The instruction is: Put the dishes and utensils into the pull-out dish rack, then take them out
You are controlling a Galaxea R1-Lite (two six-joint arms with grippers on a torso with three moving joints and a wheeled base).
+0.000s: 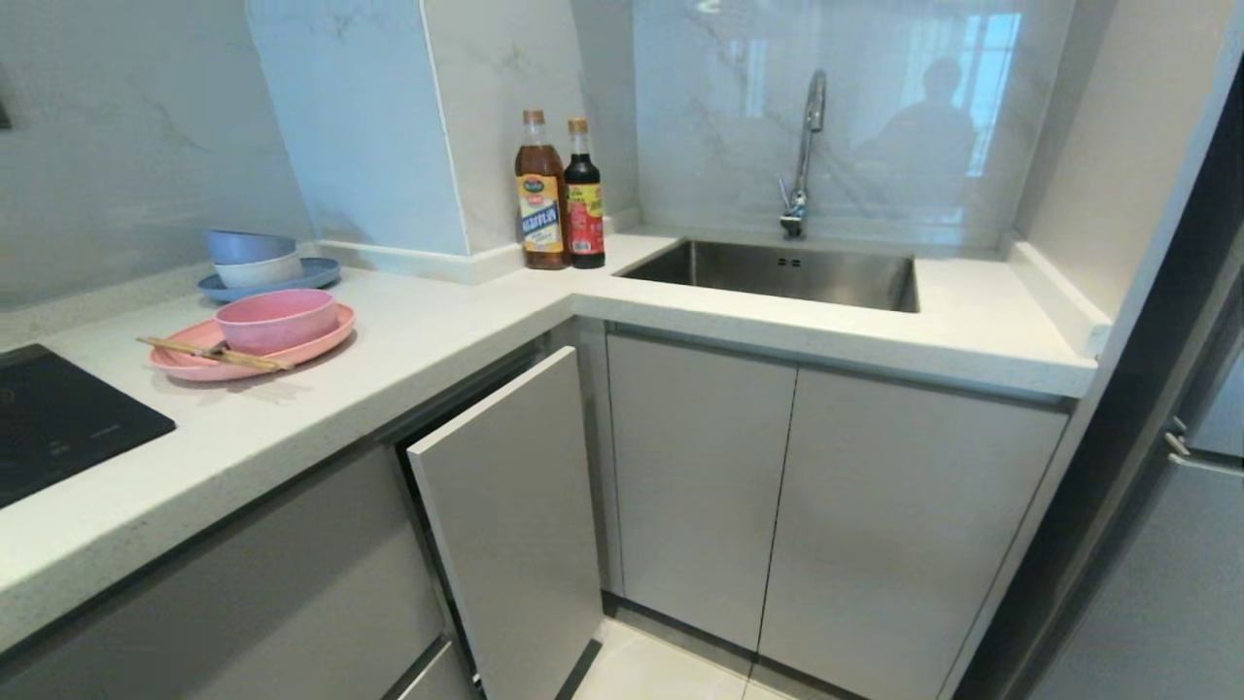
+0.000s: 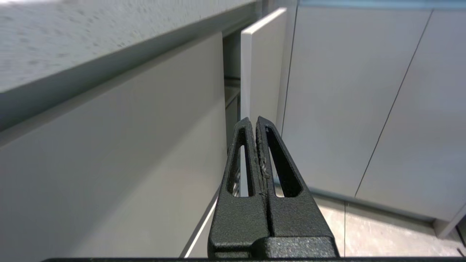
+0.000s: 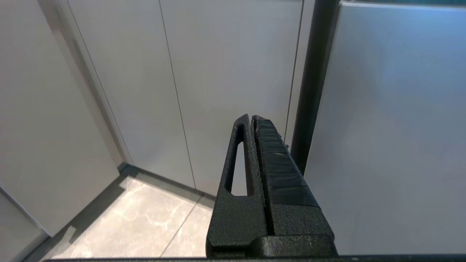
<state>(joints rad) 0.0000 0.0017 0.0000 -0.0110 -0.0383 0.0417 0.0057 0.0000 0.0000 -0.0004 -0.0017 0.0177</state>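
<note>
On the left of the counter lies a flat pink plate (image 1: 194, 362) with a deep pink bowl (image 1: 276, 319) on it. A pair of wooden chopsticks (image 1: 214, 354) rests across the plate's front. I cannot make out the fork. The pull-out dish rack is hidden behind a cabinet front (image 1: 510, 525) that stands partly pulled out below the counter. My left gripper (image 2: 253, 120) is shut and empty, low in front of that cabinet front (image 2: 263, 69). My right gripper (image 3: 251, 118) is also shut and empty, facing closed lower cabinet doors (image 3: 218, 80). Neither arm shows in the head view.
A blue plate (image 1: 311, 274) with stacked blue and white bowls (image 1: 250, 257) stands behind the pink dishes. A black cooktop (image 1: 58, 418) is at the far left. Two sauce bottles (image 1: 561, 194) stand in the corner, beside a steel sink (image 1: 777, 274) with a tap (image 1: 805, 156). A dark appliance edge (image 1: 1147, 408) rises on the right.
</note>
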